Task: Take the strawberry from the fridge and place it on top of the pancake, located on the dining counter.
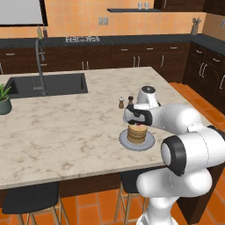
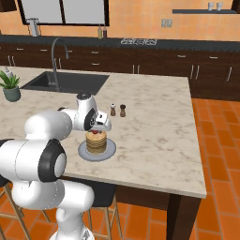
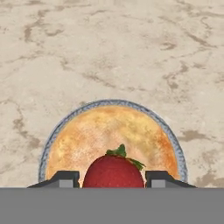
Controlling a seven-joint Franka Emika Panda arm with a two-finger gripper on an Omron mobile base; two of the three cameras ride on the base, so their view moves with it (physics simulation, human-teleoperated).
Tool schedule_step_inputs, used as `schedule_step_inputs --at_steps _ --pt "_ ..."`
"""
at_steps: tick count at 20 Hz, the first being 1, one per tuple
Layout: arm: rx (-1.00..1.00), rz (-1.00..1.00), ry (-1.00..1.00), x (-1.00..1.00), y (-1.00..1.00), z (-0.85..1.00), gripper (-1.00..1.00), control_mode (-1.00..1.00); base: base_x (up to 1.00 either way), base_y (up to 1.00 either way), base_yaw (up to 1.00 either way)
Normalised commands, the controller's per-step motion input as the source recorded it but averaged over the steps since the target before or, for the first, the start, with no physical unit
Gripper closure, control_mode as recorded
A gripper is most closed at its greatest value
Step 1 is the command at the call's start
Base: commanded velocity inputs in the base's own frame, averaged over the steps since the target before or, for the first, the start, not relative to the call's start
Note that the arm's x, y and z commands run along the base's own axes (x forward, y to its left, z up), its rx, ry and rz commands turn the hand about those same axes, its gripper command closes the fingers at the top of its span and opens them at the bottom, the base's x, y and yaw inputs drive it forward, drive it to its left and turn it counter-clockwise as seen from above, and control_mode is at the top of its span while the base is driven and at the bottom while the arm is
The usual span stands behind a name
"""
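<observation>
One strawberry (image 3: 113, 171), dark red with a small green leaf cap, sits between the two dark fingertips of the gripper (image 3: 113, 179), directly over the middle of the golden pancake (image 3: 92, 140). From the hand camera a thin sliver of space seems to show on each side of the fruit, so whether the jaws are gripping it or have just let go cannot be told. From the base cameras the strawberry (image 2: 96, 132) appears to rest on top of the pancake stack (image 2: 96, 142).

Judging by this, the step in hand is the release. Doing it well likely means parting the fingers only a little, then lifting straight up, so the round fruit is not nudged and does not roll off the stack.

A round grey plate (image 2: 108, 151) holds the pancakes, stacked several high, and nothing else. It stands on the beige marble dining counter (image 2: 154, 126), near two small shakers (image 2: 117, 110). Farther off, a black sink (image 2: 65, 82) is set into the counter, with a potted plant (image 2: 10, 88) beside it.
</observation>
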Motion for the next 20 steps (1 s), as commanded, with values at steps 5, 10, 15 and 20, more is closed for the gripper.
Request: schedule_step_inputs --at_steps 5,10,15,20 --pt "-0.01 0.0 0.0 -0.01 0.01 0.37 -1.0 -1.0 0.0 0.0 0.0" --pt "-0.05 0.0 0.0 -0.21 0.15 0.68 -1.0 -1.0 0.0 0.0 0.0" --pt "-0.07 0.0 0.0 -0.88 0.22 0.59 -1.0 -1.0 0.0 0.0 0.0" --pt "0.0 0.0 0.0 -1.0 0.19 0.08 -1.0 -1.0 0.0 0.0 0.0"
